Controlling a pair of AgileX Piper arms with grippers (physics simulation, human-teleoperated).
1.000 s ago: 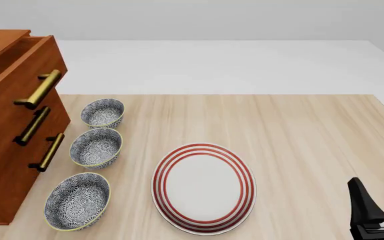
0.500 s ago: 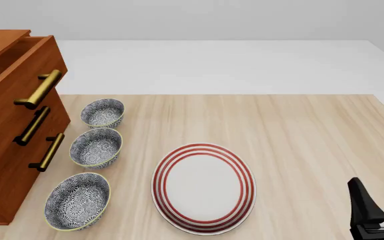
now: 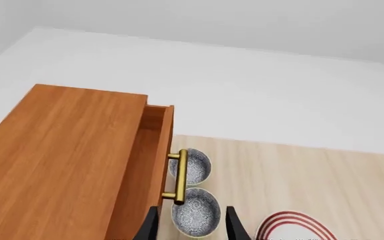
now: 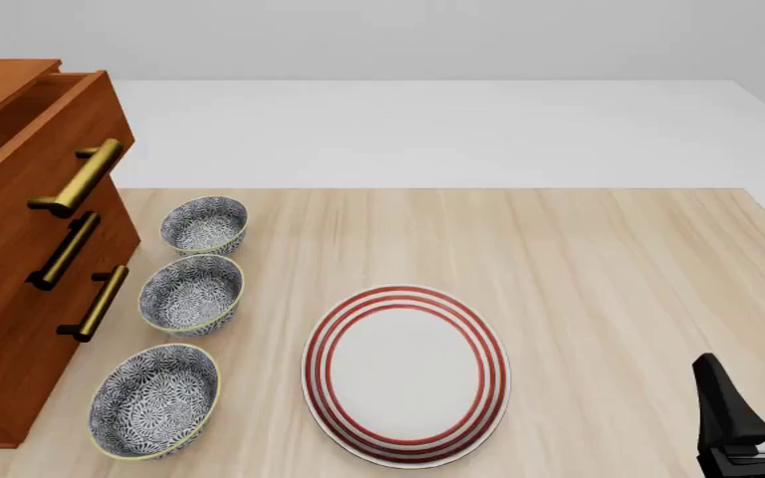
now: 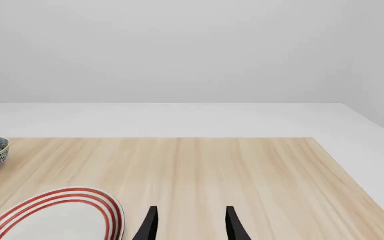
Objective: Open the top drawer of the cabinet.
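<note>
Since the top drawer point(image 4: 37, 124) already juts out from the cabinet point(image 4: 11, 329) at the table's point(image 4: 596, 259) left edge, I judge the pull done. My left pincer point(image 3: 190, 227) hangs apart, clear of the brass handle point(image 4: 80, 177); my right pincer point(image 4: 755, 398) rests apart. Next I'd just retreat.

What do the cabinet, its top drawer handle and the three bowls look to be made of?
The cabinet: reddish-brown wood by its visible grain, satin finish. The top drawer handle: a brass-coloured bar with metallic sheen, probably metal. The bowls: likely glazed ceramic, with blue-and-white patterning and pale rims.
</note>
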